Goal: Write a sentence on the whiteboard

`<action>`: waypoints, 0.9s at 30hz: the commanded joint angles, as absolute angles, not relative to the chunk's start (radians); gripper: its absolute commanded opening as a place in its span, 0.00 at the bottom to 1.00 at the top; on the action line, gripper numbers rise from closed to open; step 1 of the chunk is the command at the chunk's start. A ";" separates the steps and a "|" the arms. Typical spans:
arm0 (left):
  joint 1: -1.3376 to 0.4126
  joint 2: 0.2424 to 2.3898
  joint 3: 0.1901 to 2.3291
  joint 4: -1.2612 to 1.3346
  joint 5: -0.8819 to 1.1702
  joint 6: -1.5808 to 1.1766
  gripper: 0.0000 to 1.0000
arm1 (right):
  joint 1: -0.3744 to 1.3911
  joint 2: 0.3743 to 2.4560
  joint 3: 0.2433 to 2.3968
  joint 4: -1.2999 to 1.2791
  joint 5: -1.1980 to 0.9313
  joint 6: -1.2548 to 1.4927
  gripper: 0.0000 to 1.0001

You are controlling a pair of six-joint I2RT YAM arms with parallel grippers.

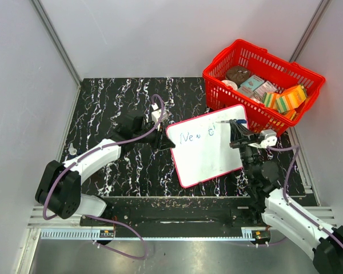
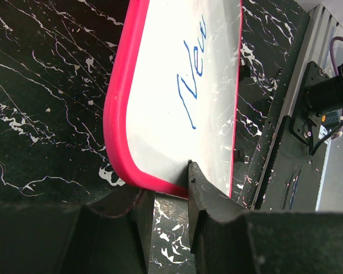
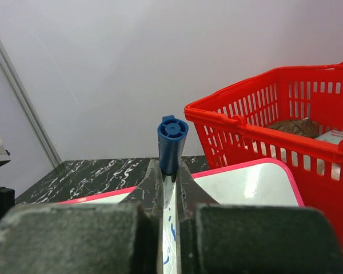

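Note:
The whiteboard (image 1: 208,157) lies tilted on the black marble table, white with a thin red rim. Blue script, the start of the sentence (image 1: 196,136), reads "New" plus part of another letter. My left gripper (image 1: 170,141) is shut on the board's left corner; in the left wrist view its jaws (image 2: 167,185) straddle the red rim of the whiteboard (image 2: 177,68), with the sentence (image 2: 191,80) beyond them. My right gripper (image 1: 235,135) is over the board's top right part. In the right wrist view the gripper (image 3: 167,168) is shut on an upright blue marker (image 3: 172,142) above the whiteboard (image 3: 246,182).
A red plastic basket (image 1: 235,103) with several packaged items stands at the back right, touching or nearly touching the board's far corner; it rises close on the right of the marker as the basket (image 3: 257,134). Grey walls enclose the table. A metal rail (image 1: 160,214) runs along the near edge.

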State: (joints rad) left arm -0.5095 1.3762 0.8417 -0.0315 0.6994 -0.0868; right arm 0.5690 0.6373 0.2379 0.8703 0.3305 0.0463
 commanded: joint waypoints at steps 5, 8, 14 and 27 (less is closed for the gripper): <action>-0.537 1.419 0.804 -0.141 0.534 0.127 0.00 | 0.566 0.822 0.219 1.173 0.327 0.005 0.00; -0.535 1.417 0.802 -0.141 0.535 0.127 0.00 | 0.566 0.863 0.218 1.212 0.328 0.005 0.00; -0.537 1.419 0.801 -0.141 0.537 0.127 0.00 | 0.566 0.861 0.204 1.212 0.350 -0.017 0.00; -0.537 1.417 0.798 -0.140 0.537 0.129 0.00 | 0.566 0.870 0.198 1.078 0.413 0.021 0.00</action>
State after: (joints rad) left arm -0.5106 1.3762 0.8417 -0.0322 0.6956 -0.0868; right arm 0.5690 0.8486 0.2035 1.0843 0.3599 0.0128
